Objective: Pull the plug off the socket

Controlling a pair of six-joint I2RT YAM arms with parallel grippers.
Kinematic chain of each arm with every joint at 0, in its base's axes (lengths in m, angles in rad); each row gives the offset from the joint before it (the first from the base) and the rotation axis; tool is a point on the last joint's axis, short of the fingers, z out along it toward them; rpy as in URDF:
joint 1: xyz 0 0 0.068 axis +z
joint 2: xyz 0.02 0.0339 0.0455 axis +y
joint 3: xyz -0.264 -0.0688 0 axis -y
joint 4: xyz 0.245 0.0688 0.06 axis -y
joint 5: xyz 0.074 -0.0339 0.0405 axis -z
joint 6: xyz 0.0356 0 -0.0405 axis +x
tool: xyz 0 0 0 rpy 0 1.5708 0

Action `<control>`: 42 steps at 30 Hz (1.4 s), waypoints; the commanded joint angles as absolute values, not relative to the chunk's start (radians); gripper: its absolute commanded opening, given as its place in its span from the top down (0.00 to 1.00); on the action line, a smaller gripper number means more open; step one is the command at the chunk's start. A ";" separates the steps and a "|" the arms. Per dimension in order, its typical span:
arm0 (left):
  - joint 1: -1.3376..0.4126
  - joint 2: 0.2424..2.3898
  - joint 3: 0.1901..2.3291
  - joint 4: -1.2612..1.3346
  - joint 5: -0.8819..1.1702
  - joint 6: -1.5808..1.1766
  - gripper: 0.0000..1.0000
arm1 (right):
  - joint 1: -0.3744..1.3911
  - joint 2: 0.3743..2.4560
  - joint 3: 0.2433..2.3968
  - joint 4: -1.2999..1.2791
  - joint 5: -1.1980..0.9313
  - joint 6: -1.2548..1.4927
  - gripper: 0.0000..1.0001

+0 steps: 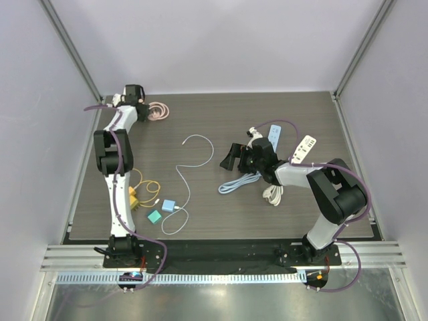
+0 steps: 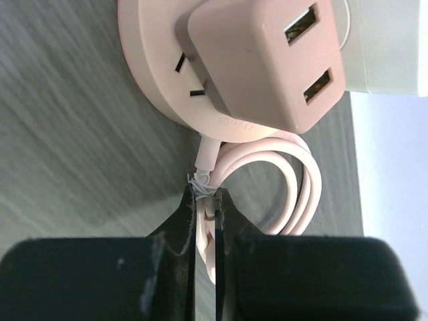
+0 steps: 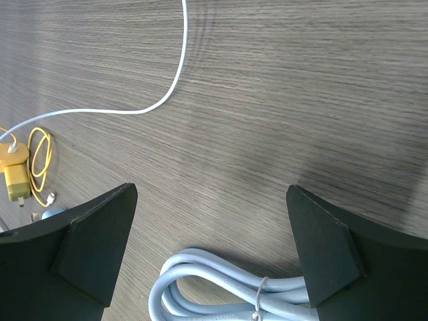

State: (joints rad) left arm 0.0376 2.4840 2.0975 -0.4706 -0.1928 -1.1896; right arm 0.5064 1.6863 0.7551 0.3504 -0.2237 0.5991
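Left end effector (image 2: 207, 195) clenched on limp pink cord (image 2: 313, 194) beside socket (image 2: 150, 73); rigid, light plug (image 2: 261, 60) likely gives firmer hold. Right end effector (image 3: 210, 194) released.

Jaws pinch the pink cable (image 2: 302, 190) beside the plugged socket (image 2: 150, 80).
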 commanded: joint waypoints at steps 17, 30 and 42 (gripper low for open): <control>-0.135 1.962 1.412 -0.583 -0.040 -0.937 1.00 | 0.503 1.638 0.752 0.325 -0.163 0.552 0.00; -0.235 1.487 1.046 -0.492 -0.028 -0.807 0.27 | 0.503 1.693 0.776 0.321 -0.172 0.548 0.00; -0.233 1.509 1.417 -0.758 -0.123 -0.390 0.22 | 0.517 1.666 0.778 0.305 -0.155 0.486 0.00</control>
